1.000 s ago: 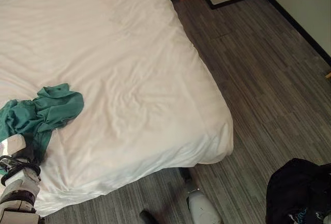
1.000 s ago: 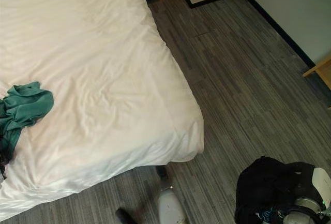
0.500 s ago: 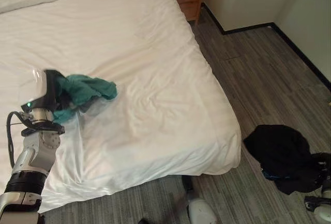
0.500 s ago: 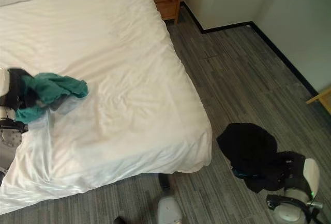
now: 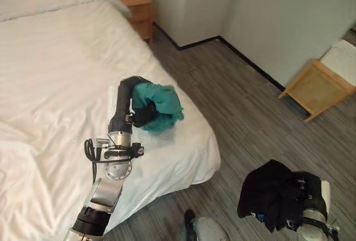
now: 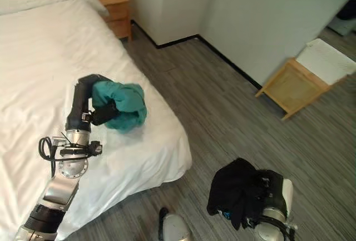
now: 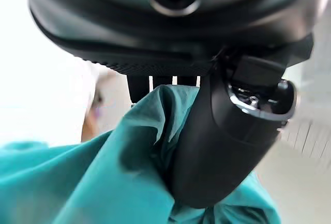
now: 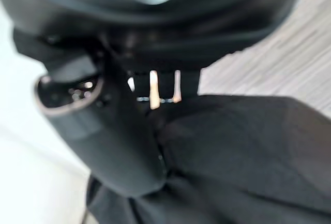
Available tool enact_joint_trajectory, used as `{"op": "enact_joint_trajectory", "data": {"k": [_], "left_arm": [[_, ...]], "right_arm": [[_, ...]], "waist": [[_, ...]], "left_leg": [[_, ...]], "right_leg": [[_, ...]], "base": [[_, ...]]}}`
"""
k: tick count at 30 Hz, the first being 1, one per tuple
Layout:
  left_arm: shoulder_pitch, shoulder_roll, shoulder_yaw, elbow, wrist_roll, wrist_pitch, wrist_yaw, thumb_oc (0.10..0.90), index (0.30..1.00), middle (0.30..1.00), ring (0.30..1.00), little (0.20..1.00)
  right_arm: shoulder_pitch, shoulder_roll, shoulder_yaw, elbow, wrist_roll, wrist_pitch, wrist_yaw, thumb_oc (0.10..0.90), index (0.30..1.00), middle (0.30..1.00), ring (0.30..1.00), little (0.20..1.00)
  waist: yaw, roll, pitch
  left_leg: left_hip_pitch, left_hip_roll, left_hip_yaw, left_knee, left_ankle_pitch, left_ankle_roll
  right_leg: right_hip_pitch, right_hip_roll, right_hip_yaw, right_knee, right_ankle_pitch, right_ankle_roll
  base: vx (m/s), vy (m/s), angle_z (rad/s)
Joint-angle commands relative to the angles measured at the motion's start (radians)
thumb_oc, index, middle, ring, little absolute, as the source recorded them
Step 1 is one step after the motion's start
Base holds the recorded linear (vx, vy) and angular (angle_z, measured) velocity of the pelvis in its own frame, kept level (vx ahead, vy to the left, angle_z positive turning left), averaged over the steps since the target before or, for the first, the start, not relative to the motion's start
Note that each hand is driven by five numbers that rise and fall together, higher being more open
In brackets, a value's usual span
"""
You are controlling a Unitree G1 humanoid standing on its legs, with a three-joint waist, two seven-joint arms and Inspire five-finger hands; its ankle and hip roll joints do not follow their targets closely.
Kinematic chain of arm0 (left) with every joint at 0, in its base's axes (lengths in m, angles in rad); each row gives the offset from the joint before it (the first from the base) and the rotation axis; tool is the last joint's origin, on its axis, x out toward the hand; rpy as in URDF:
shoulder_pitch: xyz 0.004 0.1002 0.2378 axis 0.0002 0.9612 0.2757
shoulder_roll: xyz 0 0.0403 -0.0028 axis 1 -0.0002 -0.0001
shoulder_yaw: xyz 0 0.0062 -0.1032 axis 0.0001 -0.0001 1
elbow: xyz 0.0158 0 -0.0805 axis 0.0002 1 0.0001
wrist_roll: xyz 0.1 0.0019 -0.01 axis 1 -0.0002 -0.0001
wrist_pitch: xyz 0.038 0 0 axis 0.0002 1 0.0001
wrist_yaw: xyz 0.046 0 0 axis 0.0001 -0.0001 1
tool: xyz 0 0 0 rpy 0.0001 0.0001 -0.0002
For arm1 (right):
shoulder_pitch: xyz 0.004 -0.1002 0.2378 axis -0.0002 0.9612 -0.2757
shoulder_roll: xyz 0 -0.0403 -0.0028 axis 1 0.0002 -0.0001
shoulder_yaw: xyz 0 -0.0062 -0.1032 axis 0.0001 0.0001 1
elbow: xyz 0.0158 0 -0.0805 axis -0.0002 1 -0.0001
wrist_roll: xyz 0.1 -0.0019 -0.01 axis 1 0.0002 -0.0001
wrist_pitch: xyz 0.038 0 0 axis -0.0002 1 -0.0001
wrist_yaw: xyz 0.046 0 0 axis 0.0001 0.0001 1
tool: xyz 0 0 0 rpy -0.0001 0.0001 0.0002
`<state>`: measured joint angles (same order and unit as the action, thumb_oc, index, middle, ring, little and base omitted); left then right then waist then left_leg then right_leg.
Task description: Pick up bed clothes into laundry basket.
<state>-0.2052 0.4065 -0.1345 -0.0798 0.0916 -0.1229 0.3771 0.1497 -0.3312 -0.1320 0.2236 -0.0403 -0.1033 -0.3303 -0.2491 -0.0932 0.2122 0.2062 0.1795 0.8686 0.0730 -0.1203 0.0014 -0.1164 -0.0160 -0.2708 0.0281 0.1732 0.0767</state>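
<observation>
A teal garment [image 5: 160, 107] hangs bunched above the bed's right edge, with my left hand [image 5: 131, 92] shut on it. In the left wrist view the thumb [image 7: 222, 131] presses the teal cloth [image 7: 103, 182] against the fingers. A black garment [image 5: 270, 193] hangs low over the floor at the lower right, held by my right hand [image 5: 310, 196]. The right wrist view shows that hand's thumb [image 8: 111, 141] clamped on the black cloth [image 8: 243, 151].
The white bed [image 5: 50, 79] takes up the left side. A wooden nightstand [image 5: 138, 8] stands at its far corner against the wall. A low wooden stand [image 5: 314, 88] with a white basket sits on the grey floor [image 5: 233, 107] at the right.
My left hand has lifted the teal garment off the bed and carried it right, towards the bed's edge. The camera has turned. The black garment stays in my right hand.
</observation>
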Motion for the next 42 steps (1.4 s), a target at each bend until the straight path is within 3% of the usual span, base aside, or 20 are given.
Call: {"op": "enact_joint_trajectory", "data": {"k": [1,3,5,9,11,12,13,15,16,17,18,21,26,30,33,34,35,37,41,42], "left_arm": [[-0.089,0.007,-0.061,-0.129,-0.018,-0.103,-0.006,0.4,0.3,0.3,0.3,0.3],[-0.074,-0.001,-0.101,-0.129,-0.043,-0.098,-0.021,0.4,0.3,0.3,0.3,0.3],[-0.064,-0.003,-0.115,-0.12,-0.047,-0.093,-0.019,0.4,0.3,0.3,0.3,0.3],[-0.034,-0.024,-0.162,-0.034,0.001,-0.071,-0.035,0.4,0.3,0.3,0.3,0.3],[-0.025,-0.032,-0.178,-0.009,-0.008,-0.071,-0.049,0.4,0.3,0.3,0.3,0.3],[-0.009,-0.05,-0.192,0.006,-0.074,-0.073,-0.034,0.4,0.3,0.3,0.3,0.3],[-0.011,-0.049,-0.192,0.006,-0.076,-0.073,-0.035,0.4,0.3,0.3,0.3,0.3],[0.031,-0.056,-0.169,0.007,-0.134,-0.084,-0.034,0.4,0.3,0.3,0.3,0.3],[0.055,-0.063,-0.168,0.006,-0.178,-0.095,-0.049,0.4,0.3,0.3,0.3,0.3],[0.055,-0.063,-0.168,0.006,-0.178,-0.095,-0.049,0.4,0.3,0.3,0.3,0.3],[0.078,-0.074,-0.174,0.009,-0.214,-0.091,-0.06,0.4,0.3,0.3,0.3,0.3],[0.155,-0.11,-0.213,-0.003,-0.308,-0.09,-0.133,0.4,0.3,0.3,0.3,0.3],[0.161,-0.117,-0.264,0.008,-0.405,-0.088,-0.198,0.4,0.3,0.3,0.3,0.3],[0.137,-0.137,-0.296,0.03,-0.417,-0.087,-0.215,0.4,0.3,0.3,0.3,0.3],[0.112,-0.134,-0.307,0.05,-0.398,-0.074,-0.205,0.4,0.3,0.3,0.3,0.3],[0.098,-0.128,-0.307,0.058,-0.389,-0.068,-0.198,0.4,0.3,0.3,0.3,0.3],[0.057,-0.109,-0.321,0.066,-0.358,-0.061,-0.181,0.4,0.3,0.3,0.3,0.3],[0.01,-0.095,-0.315,0.064,-0.295,-0.053,-0.144,0.4,0.3,0.3,0.3,0.3],[-0.083,-0.097,-0.312,0.079,-0.223,-0.051,-0.104,0.4,0.3,0.3,0.3,0.3],[-0.089,-0.095,-0.287,0.064,-0.184,-0.056,-0.09,0.4,0.3,0.3,0.3,0.3]], "right_arm": [[-0.035,-0.125,-0.114,-0.124,-0.04,-0.113,-0.073,0.4,0.3,0.3,0.3,0.3],[-0.073,-0.136,-0.053,-0.138,-0.067,-0.11,-0.076,0.4,0.3,0.3,0.3,0.3],[-0.081,-0.145,-0.021,-0.149,-0.087,-0.107,-0.074,0.4,0.3,0.3,0.3,0.3],[-0.058,-0.172,0.04,-0.191,-0.151,-0.107,-0.062,0.4,0.3,0.3,0.3,0.3],[-0.039,-0.201,0.045,-0.207,-0.18,-0.11,-0.073,0.4,0.3,0.3,0.3,0.3],[-0.052,-0.23,0.076,-0.219,-0.199,-0.106,-0.094,0.4,0.3,0.3,0.3,0.3],[-0.053,-0.23,0.076,-0.22,-0.2,-0.105,-0.095,0.4,0.3,0.3,0.3,0.3],[-0.062,-0.269,0.096,-0.228,-0.218,-0.093,-0.076,0.4,0.3,0.3,0.3,0.3],[-0.066,-0.288,0.098,-0.242,-0.225,-0.093,-0.07,0.4,0.3,0.3,0.3,0.3],[-0.066,-0.288,0.098,-0.242,-0.225,-0.093,-0.07,0.4,0.3,0.3,0.3,0.3],[-0.082,-0.299,0.112,-0.256,-0.227,-0.091,-0.062,0.4,0.3,0.3,0.3,0.3],[-0.107,-0.324,0.141,-0.26,-0.248,-0.076,-0.038,0.4,0.3,0.3,0.3,0.3],[-0.156,-0.334,0.173,-0.245,-0.263,-0.065,-0.037,0.4,0.3,0.3,0.3,0.3],[-0.197,-0.361,0.204,-0.186,-0.331,-0.05,-0.05,0.4,0.3,0.3,0.3,0.3],[-0.18,-0.346,0.197,-0.171,-0.353,-0.052,-0.063,0.4,0.3,0.3,0.3,0.3],[-0.184,-0.342,0.199,-0.162,-0.362,-0.042,-0.068,0.4,0.3,0.3,0.3,0.3],[-0.207,-0.356,0.203,-0.144,-0.381,-0.026,-0.063,0.4,0.3,0.3,0.3,0.3],[-0.222,-0.352,0.191,-0.164,-0.38,-0.017,-0.072,0.4,0.3,0.3,0.3,0.3],[-0.218,-0.354,0.154,-0.201,-0.404,-0.009,-0.098,0.4,0.3,0.3,0.3,0.3],[-0.207,-0.345,0.127,-0.225,-0.404,-0.008,-0.111,0.4,0.3,0.3,0.3,0.3]], "waist": [[0.016,0.028,-0.132],[0.072,0.035,-0.149],[0.094,0.038,-0.151],[0.118,0.08,-0.139],[0.125,0.087,-0.116],[0.152,0.101,-0.056],[0.149,0.105,-0.053],[0.181,0.09,-0.019],[0.194,0.072,-0.006],[0.192,0.073,-0.007],[0.217,0.048,0.016],[0.249,0.065,0.065],[0.291,0.098,0.079],[0.324,0.121,0.026],[0.318,0.083,-0.005],[0.317,0.075,-0.008],[0.283,0.081,0.013],[0.244,0.116,0.032],[0.183,0.155,0.056],[0.155,0.144,0.043]], "left_leg": [[-0.052,0.043,-0.051,-0.155,0.135,-0.051],[-0.054,0.081,0.04,-0.144,0.19,-0.078],[-0.058,0.104,0.07,-0.136,0.221,-0.098],[-0.049,0.217,0.121,-0.089,0.323,-0.184],[-0.075,0.31,0.108,0.006,0.37,-0.236],[-0.114,0.374,-0.061,0.174,0.458,-0.263],[-0.121,0.384,-0.068,0.185,0.457,-0.263],[-0.179,0.339,-0.4,0.438,0.402,-0.233],[-0.228,0.289,-0.538,0.615,0.358,-0.175],[-0.233,0.291,-0.542,0.618,0.357,-0.175],[-0.332,0.135,-0.76,0.896,0.271,-0.119],[-0.568,-0.169,-0.91,1.279,0.125,-0.082],[-0.656,-0.141,-0.8,0.935,0.122,-0.072],[-0.437,-0.177,-0.736,0.075,0.17,-0.027],[-0.386,-0.207,-0.73,0.053,0.14,0.005],[-0.365,-0.212,-0.715,0.051,0.122,0.021],[-0.279,-0.209,-0.713,0.003,0.104,0.037],[-0.192,-0.179,-0.714,-0.073,0.107,0.042],[-0.07,-0.161,-0.718,-0.144,0.08,0.033],[-0.01,-0.173,-0.719,-0.157,0.033,0.014]], "right_leg": [[0.229,-0.325,-0.129,0.19,-0.075,0.137],[0.308,-0.377,-0.246,0.099,-0.007,0.163],[0.336,-0.37,-0.264,0.044,-0.014,0.167],[0.342,-0.273,-0.253,-0.053,-0.193,0.116],[0.351,-0.207,-0.224,-0.098,-0.245,0.08],[0.356,-0.162,-0.179,-0.097,-0.293,0.032],[0.356,-0.155,-0.182,-0.095,-0.296,0.028],[0.334,-0.134,-0.112,-0.065,-0.315,-0.02],[0.301,-0.14,-0.073,-0.056,-0.295,-0.05],[0.3,-0.138,-0.075,-0.056,-0.295,-0.05],[0.282,-0.138,0.019,-0.055,-0.28,-0.073],[0.31,-0.07,0.167,-0.074,-0.267,-0.081],[0.356,-0.035,0.224,-0.088,-0.303,-0.082],[0.437,-0.017,0.232,-0.091,-0.39,-0.033],[0.428,-0.037,0.215,0.036,-0.4,-0.003],[0.382,-0.047,0.21,0.133,-0.363,0.034],[0.238,-0.065,0.227,0.423,-0.238,0.125],[0.116,-0.065,0.22,0.628,-0.167,0.157],[-0.04,-0.109,0.161,0.658,-0.221,0.102],[-0.087,-0.083,0.145,0.426,-0.267,0.07]], "base": [[-0.28,-0.25,-1.72],[-0.28,-0.295,-1.4],[-0.23,-0.321,-1.48],[-0.16,-0.447,-1.32],[-0.1,-0.58,-1.11],[-0.06,-0.268,-0.98],[-0.04,-0.385,-1.23],[-0.06,-0.376,-1.31],[-0.13,-0.308,-1.27],[-0.12,-0.352,-1.95],[0.0,-0.267,-1.63],[0.07,-0.2,-1.09],[0.22,-0.011,-0.85],[0.51,0.139,-0.68],[0.48,0.03,-0.51],[0.62,0.051,-0.81],[0.57,0.072,-0.81],[0.45,0.071,-0.08],[0.47,-0.04,0.52],[0.62,-0.194,0.54]]}}
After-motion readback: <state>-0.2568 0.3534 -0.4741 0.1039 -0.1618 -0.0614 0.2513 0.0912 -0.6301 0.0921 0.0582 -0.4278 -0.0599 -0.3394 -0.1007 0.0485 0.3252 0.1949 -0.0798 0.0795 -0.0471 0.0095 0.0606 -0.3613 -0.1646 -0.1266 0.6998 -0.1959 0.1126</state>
